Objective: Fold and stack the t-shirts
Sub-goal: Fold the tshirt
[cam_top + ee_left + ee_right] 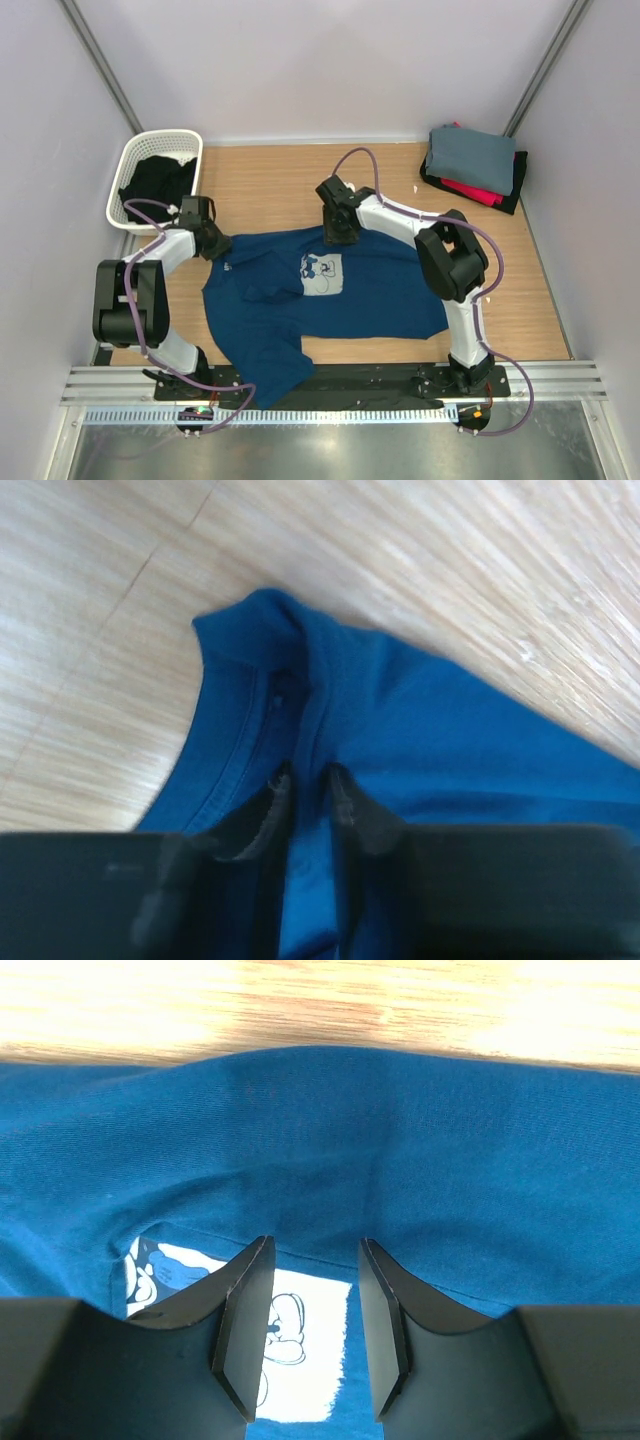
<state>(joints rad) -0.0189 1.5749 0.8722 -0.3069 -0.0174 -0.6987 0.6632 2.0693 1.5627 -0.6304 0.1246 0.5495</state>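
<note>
The navy blue t-shirt (380, 290) lies spread across the wooden table, its pale square print (322, 272) facing up and its lower left part rumpled toward the near edge. My left gripper (215, 245) is at the shirt's far left corner. In the left wrist view it (310, 780) is shut on a raised ridge of blue cloth (430, 730) near a hem. My right gripper (337, 232) hovers at the shirt's far edge. Seen from the right wrist, it (315, 1250) stands open over the cloth (400, 1140), with the print (300, 1360) showing between its fingers. Folded t-shirts (472, 158), grey over red over black, are stacked at the far right.
A white basket (150, 142) holding dark cloth (158, 182) stands at the far left corner. Pale walls close in the table on three sides. A metal rail (330, 382) with the arm bases runs along the near edge.
</note>
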